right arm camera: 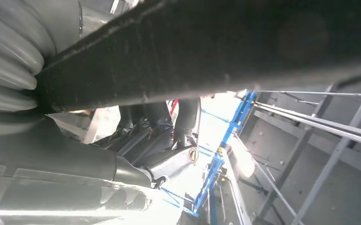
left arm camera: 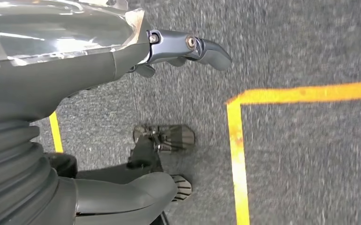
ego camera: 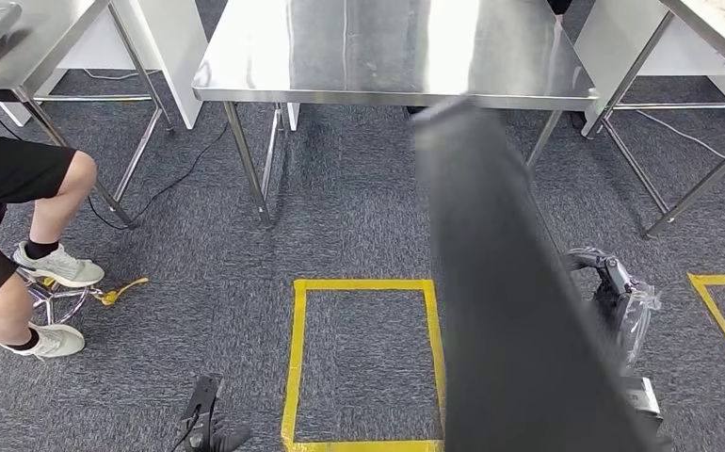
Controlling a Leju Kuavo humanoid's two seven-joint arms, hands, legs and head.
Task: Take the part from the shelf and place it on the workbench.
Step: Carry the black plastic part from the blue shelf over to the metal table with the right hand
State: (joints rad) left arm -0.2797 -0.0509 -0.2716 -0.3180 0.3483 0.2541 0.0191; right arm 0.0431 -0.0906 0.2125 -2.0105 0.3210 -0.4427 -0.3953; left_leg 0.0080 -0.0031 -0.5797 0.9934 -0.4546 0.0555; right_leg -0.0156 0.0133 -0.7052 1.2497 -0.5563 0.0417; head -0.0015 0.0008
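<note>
The part is a long, flat, dark grey panel (ego camera: 514, 282). It stands on edge in the head view, running from low on the right up towards the workbench. My right hand (ego camera: 611, 285) grips it from its right side, low down. In the right wrist view the panel's dark edge (right arm camera: 216, 47) crosses the picture with my right hand's fingers (right arm camera: 157, 119) curled under it. The steel workbench (ego camera: 387, 47) stands straight ahead with a bare, shiny top. My left hand (left arm camera: 169, 51) hangs over the carpet, fingers apart and holding nothing.
Steel tables stand at the far left (ego camera: 29, 38) and far right (ego camera: 716, 28). A seated person (ego camera: 20, 188) is at the left, feet on a stool's ring. A yellow tape square (ego camera: 363, 282) marks the grey carpet before the workbench. A black cable (ego camera: 166, 184) trails beside the left table's leg.
</note>
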